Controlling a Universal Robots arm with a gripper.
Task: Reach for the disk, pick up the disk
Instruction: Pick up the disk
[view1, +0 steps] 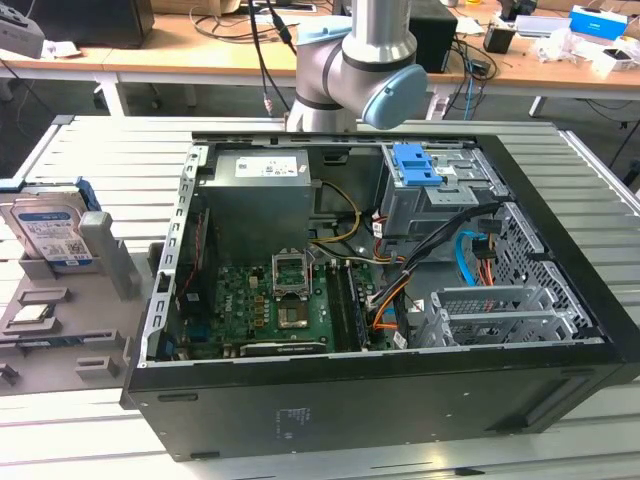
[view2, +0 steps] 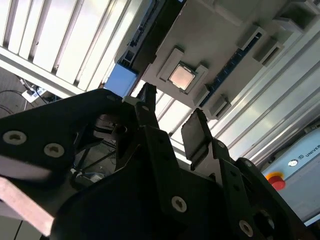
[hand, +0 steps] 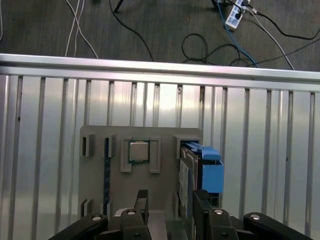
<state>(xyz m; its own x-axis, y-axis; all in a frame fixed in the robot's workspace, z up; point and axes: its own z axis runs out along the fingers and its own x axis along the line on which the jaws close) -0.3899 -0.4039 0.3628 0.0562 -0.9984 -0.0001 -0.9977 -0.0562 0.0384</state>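
Silver-metal disk (view1: 48, 232) with white label and blue band, upright in a slot of the grey slotted stand (view1: 75, 332) at the exterior view's left, on the slatted metal counter (view1: 120, 150); blue rails along its edges; small square chip (view1: 30, 313) flat in a recess of the same stand, near the disk. Right beside these, toward the exterior view's right, open black computer case (view1: 400, 410); blue latch piece (view1: 415, 165) atop its metal drive cage; grey arm (view1: 365, 60) rising behind the case. In the first wrist view, gripper (hand: 171, 202) above the stand, disk (hand: 185, 175) seen edge-on from over it; fingers (hand: 142, 200) spread wide, nothing clamped between them; one finger above the disk's top edge, still clear of it.
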